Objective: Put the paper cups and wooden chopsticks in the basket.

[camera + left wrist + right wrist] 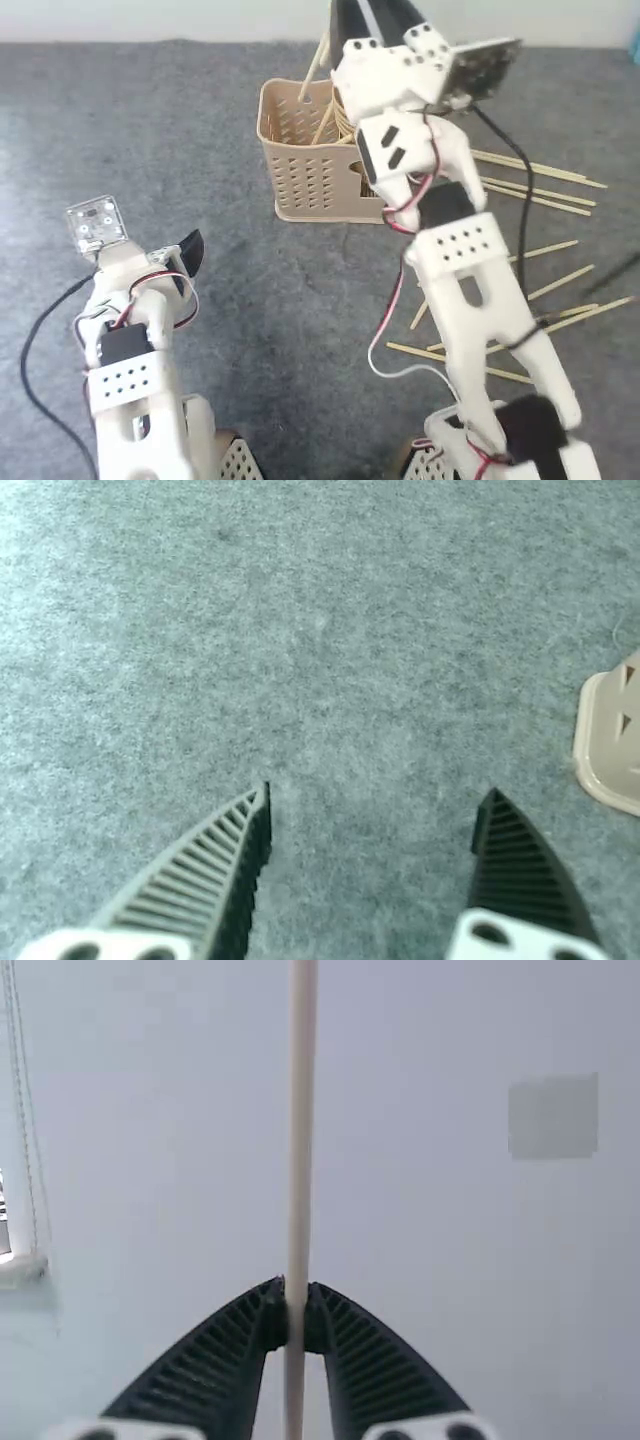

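The left gripper (378,792) hangs with its claw spread open over grey carpet (300,630), nearer than the basket (305,170) and beside its corner. Loose chopsticks (545,192) lie on the basket's right-arm side. Above the basket, the right gripper (295,1305) is clamped on one chopstick (300,1110).

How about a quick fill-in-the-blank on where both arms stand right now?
1. The right gripper is shut on a ___.
2. The left gripper is ___ above the carpet.
3. The loose chopsticks lie on the carpet beside the ___ arm.

Missing words: chopstick; open; right.
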Controlling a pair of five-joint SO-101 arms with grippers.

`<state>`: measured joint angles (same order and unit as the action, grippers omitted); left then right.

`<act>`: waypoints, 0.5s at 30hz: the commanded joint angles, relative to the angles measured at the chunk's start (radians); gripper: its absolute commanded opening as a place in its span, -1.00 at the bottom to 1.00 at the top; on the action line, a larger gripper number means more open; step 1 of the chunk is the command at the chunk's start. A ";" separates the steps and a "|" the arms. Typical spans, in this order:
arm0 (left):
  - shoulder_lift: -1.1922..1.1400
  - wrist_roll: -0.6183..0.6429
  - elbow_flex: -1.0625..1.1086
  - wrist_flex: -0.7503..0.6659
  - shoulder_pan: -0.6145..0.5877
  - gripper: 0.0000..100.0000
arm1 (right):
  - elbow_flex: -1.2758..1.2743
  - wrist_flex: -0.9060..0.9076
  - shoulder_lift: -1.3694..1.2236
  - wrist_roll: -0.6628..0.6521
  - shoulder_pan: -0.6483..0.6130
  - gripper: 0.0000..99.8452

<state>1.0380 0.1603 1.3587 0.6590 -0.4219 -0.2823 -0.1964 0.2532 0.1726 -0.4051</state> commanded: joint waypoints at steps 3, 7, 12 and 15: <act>-0.008 -0.009 -0.008 -0.028 -0.002 -0.38 | 0.012 -0.018 -0.051 -0.017 -0.036 -0.98; -0.008 -0.009 -0.008 -0.028 -0.003 -0.38 | 0.008 -0.016 -0.082 -0.018 -0.053 -0.94; -0.008 -0.009 -0.008 -0.028 -0.003 -0.38 | 0.012 0.084 -0.079 -0.017 -0.062 -0.70; -0.008 -0.009 -0.007 -0.044 -0.003 -0.38 | 0.014 0.130 -0.042 -0.017 -0.062 -0.69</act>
<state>1.0380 0.1603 1.3587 0.6544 -0.4219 -0.2839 -0.1043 0.1488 0.1695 -0.4634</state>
